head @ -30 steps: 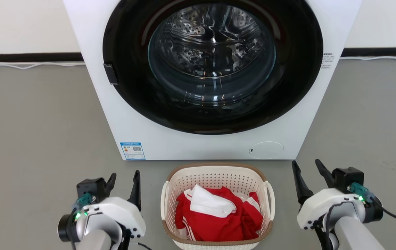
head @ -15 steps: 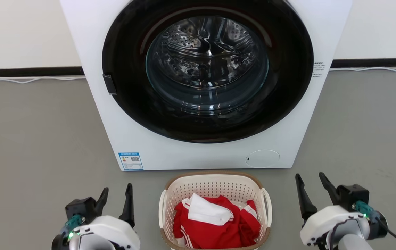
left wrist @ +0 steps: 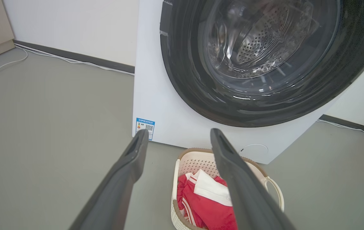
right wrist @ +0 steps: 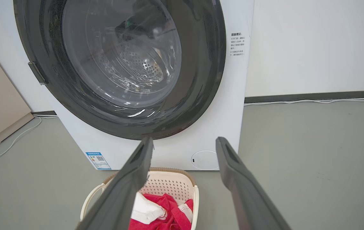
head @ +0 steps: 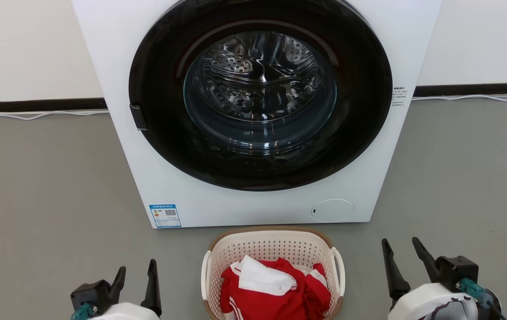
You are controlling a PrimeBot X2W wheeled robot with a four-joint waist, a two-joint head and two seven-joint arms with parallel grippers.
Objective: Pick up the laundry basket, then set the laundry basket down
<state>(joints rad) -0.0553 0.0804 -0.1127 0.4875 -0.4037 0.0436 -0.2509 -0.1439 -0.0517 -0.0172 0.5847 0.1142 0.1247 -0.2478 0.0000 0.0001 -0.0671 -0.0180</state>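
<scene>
The basket [head: 273,244] sat on the grey floor [head: 44,191] at the near centre, just in front of the washer [head: 253,209]. It held a heap of red and white clothes [head: 275,293]. Neither gripper touched it. The left gripper [head: 137,266] hovered to its left, fingers spread apart and empty, pointing toward the washer. The right gripper [head: 400,242] hovered to its right, a little further off, likewise spread and empty. The washer's round dark door [head: 260,91] appeared shut, with the steel drum visible through its glass. A blue label [head: 165,215] marked the washer's lower left corner. A white cable [head: 35,115] ran along the far wall.
</scene>
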